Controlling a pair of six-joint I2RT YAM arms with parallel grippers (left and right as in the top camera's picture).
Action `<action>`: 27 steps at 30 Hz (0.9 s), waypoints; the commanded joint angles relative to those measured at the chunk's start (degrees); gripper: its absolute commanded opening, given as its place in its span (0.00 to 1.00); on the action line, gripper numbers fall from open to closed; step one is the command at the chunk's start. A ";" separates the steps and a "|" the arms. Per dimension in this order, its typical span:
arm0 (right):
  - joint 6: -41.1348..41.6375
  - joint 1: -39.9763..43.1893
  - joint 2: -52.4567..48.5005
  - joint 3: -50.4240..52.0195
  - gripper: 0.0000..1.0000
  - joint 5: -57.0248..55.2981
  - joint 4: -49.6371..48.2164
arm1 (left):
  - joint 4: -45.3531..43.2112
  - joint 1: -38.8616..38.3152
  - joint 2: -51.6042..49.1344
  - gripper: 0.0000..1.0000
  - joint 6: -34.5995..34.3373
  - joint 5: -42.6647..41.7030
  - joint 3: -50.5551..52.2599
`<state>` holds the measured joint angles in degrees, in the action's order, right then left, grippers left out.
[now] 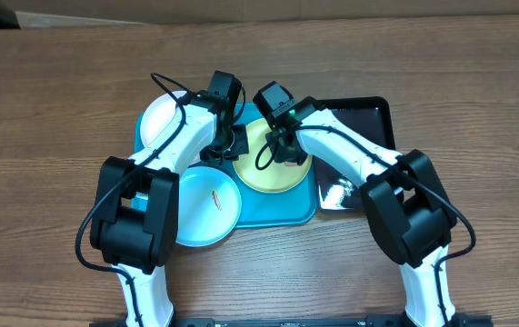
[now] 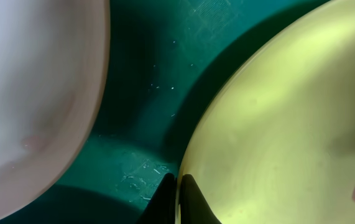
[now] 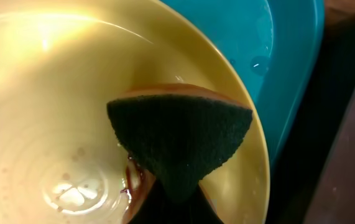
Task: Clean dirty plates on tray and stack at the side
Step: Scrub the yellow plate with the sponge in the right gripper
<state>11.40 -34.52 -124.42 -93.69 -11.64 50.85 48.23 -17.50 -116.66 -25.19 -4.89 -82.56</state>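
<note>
- Overhead: all three plates lie on the turquoise tray (image 1: 277,211). The white plate (image 1: 154,120) is at its 10 o'clock corner. The pale blue plate (image 1: 206,209), which has a small brown smear, overhangs the rim at 7 o'clock. The lime green plate (image 1: 273,177) sits right of centre.
- Both arms meet over the green one. My left gripper (image 1: 225,148) is at its 9 o'clock edge and my right gripper (image 1: 286,150) is above its upper half. I judge the left steadies the plate so the right can scrub. A black tray (image 1: 364,118) lies beside the turquoise one at 3 o'clock.
- Left wrist: the left gripper (image 2: 178,198) is pinched on the lime green plate's (image 2: 276,137) rim, one finger on either side. The white plate (image 2: 34,93) lies at 9 o'clock, apart from it, with bare tray (image 2: 152,93) between.
- Right wrist: the right gripper (image 3: 165,208) clamps a sponge (image 3: 180,140), dark scouring face forward. The sponge rests on the lime green plate (image 3: 53,112) near its rim at 3 o'clock. The tray (image 3: 283,56) wall shows beyond at 2 o'clock.
</note>
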 commanded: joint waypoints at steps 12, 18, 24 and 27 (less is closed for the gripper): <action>2.29 0.52 -7.15 0.42 0.04 9.25 -0.02 | -0.24 -0.15 -0.98 0.04 -0.96 -2.19 0.33; 2.12 0.52 -7.32 0.42 0.04 14.62 -0.02 | -0.24 -0.15 -0.98 0.04 -0.98 -2.19 0.33; 2.14 0.50 -7.37 0.44 0.04 26.36 -0.50 | -0.24 -0.15 -0.98 0.04 -0.98 -2.21 0.33; 2.14 0.22 -7.37 0.44 0.04 30.01 -1.40 | -0.24 -0.15 -0.98 0.04 -0.98 -2.21 0.33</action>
<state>13.28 -32.05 -126.63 -94.94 4.43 49.67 48.45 -17.21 -116.66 -25.19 -4.67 -82.52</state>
